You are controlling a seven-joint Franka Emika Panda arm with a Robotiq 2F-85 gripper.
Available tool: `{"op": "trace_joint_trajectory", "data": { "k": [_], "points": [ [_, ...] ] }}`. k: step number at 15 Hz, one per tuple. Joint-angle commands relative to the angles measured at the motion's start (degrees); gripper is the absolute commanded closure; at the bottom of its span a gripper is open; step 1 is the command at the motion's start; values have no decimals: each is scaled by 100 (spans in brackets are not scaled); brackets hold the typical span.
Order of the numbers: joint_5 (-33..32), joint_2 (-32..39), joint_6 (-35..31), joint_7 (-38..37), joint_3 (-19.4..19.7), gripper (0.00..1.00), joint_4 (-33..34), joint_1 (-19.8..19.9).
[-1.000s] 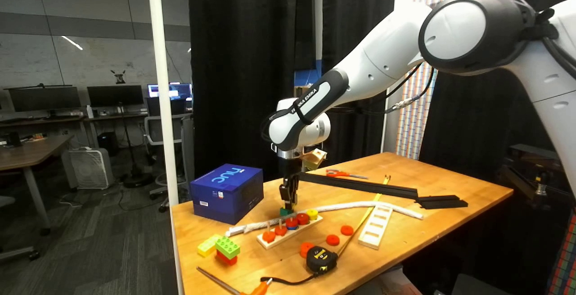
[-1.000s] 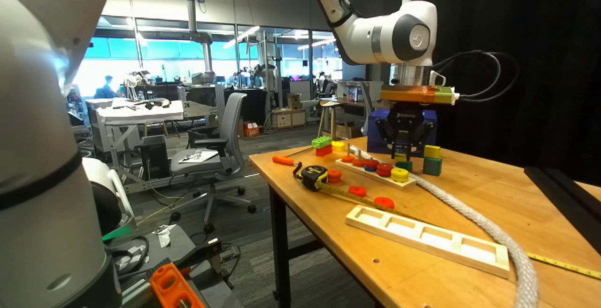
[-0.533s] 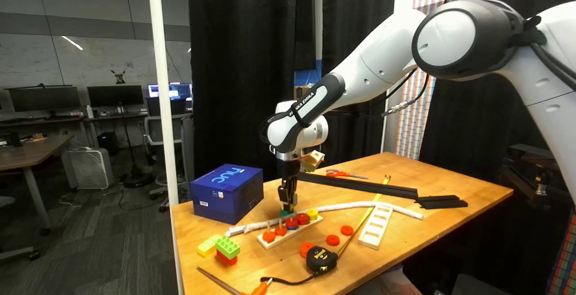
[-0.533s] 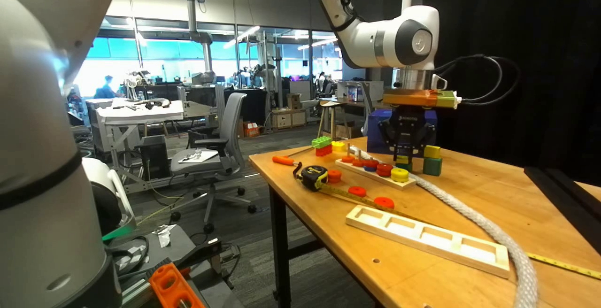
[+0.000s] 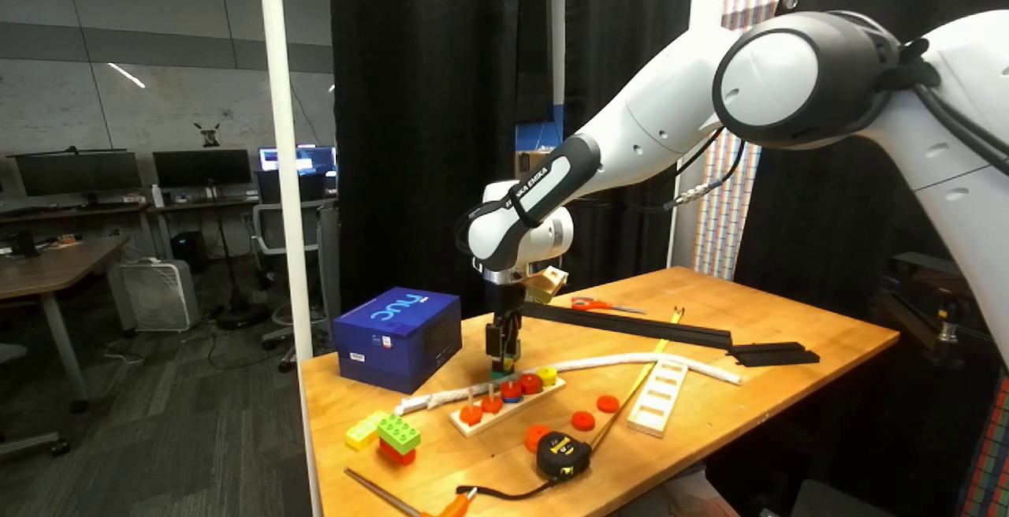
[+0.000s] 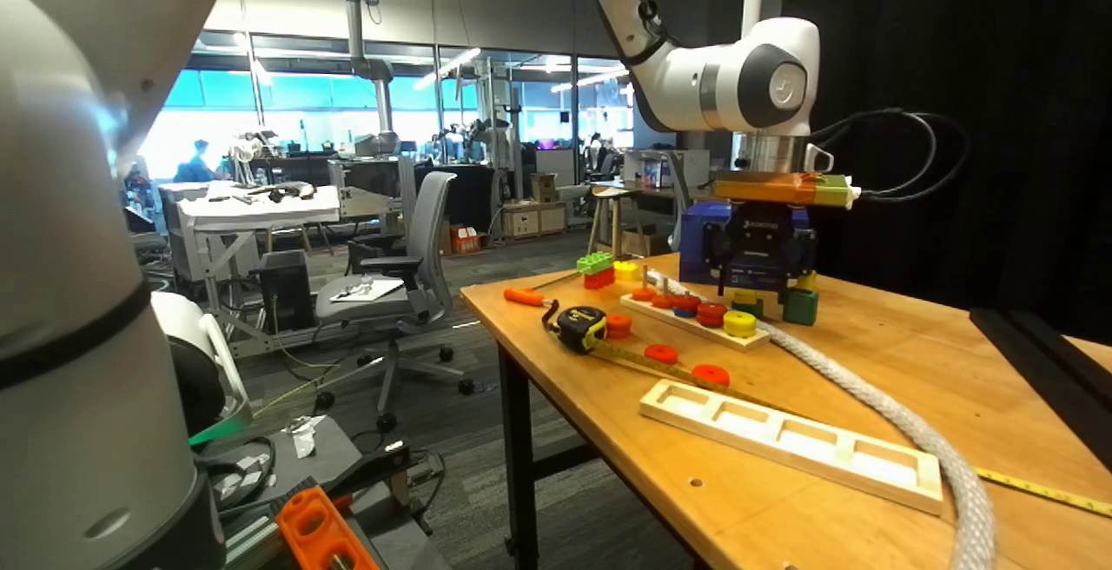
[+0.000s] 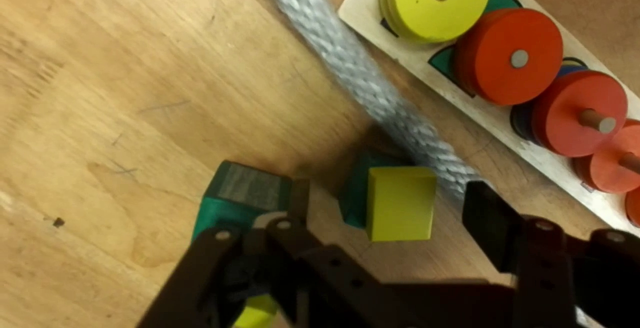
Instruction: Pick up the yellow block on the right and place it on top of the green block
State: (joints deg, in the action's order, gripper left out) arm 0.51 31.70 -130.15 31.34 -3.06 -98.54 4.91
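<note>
A yellow block (image 7: 401, 204) rests on a green block (image 7: 356, 203), shifted to one side of it as the wrist view shows. My gripper (image 7: 392, 205) stands open around the yellow block, with a gap on either side. Its dark right finger (image 7: 490, 225) is well clear of the block. Beyond the left finger is a larger green block (image 7: 217, 213), very close to that finger; whether they touch I cannot tell. A further yellow block (image 7: 256, 313), partly hidden by the gripper, sits atop it, as an exterior view shows (image 6: 808, 281).
A pale rope (image 7: 360, 78) runs right beside the lower green block. Past it lies a wooden peg board (image 7: 415, 73) with coloured discs. The blue box (image 5: 398, 340) stands close behind the gripper; a tape measure (image 5: 563, 455) and slotted wooden frame (image 5: 660, 397) lie nearer the front.
The fingers were closed on the yellow block and have spread apart, leaving it on the green block. The arm has come down slightly. One finger now stands in front of the neighbouring block pair.
</note>
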Motion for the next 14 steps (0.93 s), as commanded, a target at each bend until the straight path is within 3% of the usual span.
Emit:
{"op": "trace_joint_trajectory", "data": {
  "k": [1, 9, 14],
  "points": [
    [-24, 47, 59, -18, -97, 0, 199, 75],
    [-109, -800, -37, -650, -92, 0, -378, -222],
    [-461, -1786, -99, -1869, 61, 0, -1115, -643]
  ]
}}
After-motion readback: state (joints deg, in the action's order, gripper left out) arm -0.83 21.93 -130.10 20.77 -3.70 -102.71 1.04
